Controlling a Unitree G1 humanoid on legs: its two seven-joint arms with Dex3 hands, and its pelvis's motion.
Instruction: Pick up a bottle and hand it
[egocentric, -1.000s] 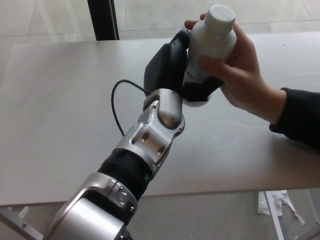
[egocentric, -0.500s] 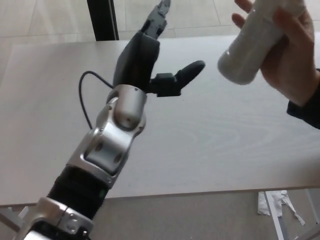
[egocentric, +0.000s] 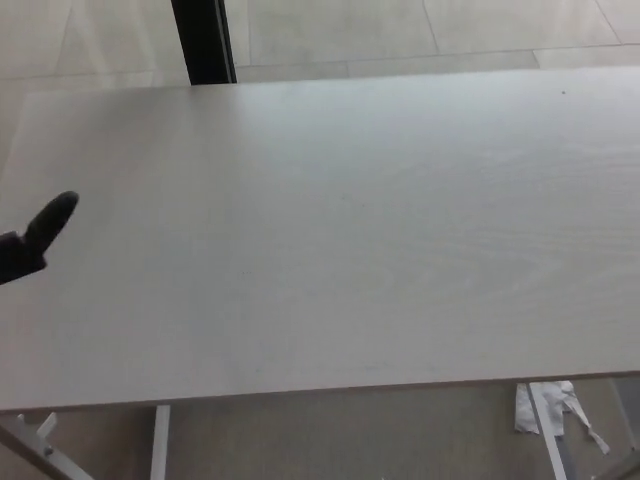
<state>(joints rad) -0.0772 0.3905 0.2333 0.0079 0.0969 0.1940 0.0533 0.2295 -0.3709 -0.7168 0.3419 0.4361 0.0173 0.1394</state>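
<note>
Only 1 black fingertip of the left hand (egocentric: 35, 240) showed at the surface's (egocentric: 360, 240) left edge; its grip could not be judged. No bottle appeared anywhere.

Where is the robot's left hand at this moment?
In the head view only a black fingertip of the left hand shows, at the far left edge over the pale table, well below the dark post.

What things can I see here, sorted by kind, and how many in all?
Tables: 1
Robot hands: 1, the left hand, only a fingertip showing
Black posts: 1
Paper scraps on the floor: 1 cluster
Bottles: 0
Total: 4
</note>
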